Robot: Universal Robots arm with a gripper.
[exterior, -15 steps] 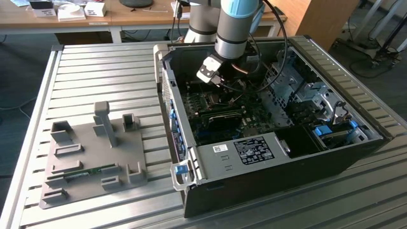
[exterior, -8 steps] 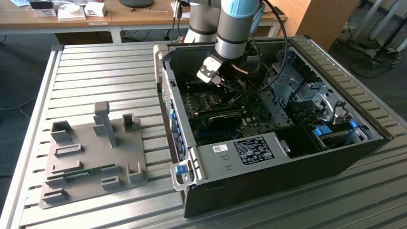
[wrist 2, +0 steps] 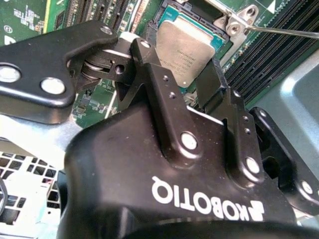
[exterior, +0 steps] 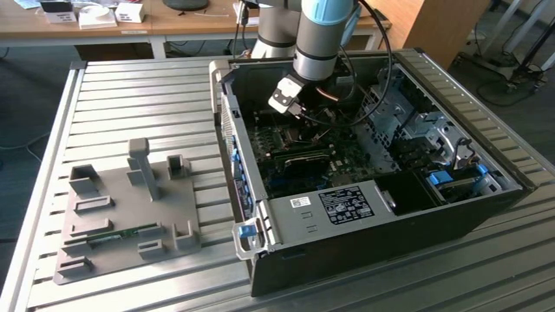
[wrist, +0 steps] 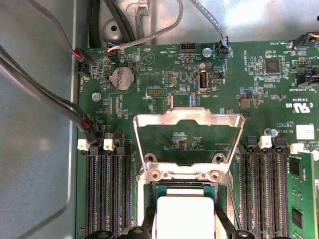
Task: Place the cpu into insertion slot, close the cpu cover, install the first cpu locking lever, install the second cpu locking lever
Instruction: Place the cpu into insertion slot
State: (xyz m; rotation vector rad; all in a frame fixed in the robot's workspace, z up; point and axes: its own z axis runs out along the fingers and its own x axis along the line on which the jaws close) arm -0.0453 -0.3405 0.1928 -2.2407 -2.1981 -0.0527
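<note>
An open computer case (exterior: 373, 250) is lying on the slatted tabletop (exterior: 130, 97), holding a green motherboard (wrist: 259, 94). On that board the cpu cover (wrist: 189, 118) is standing raised. The cpu (wrist 2: 184, 47), silvery-grey and square, is sitting in the insertion slot (wrist 2: 160, 17). The pincer (wrist 2: 178, 57) is hanging right over it; whether it is gripping cannot be told.

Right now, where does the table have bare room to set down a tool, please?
The table is bare between the grey fixture, its far edge and the computer case; inside the case, around the gripper, it is crowded.
</note>
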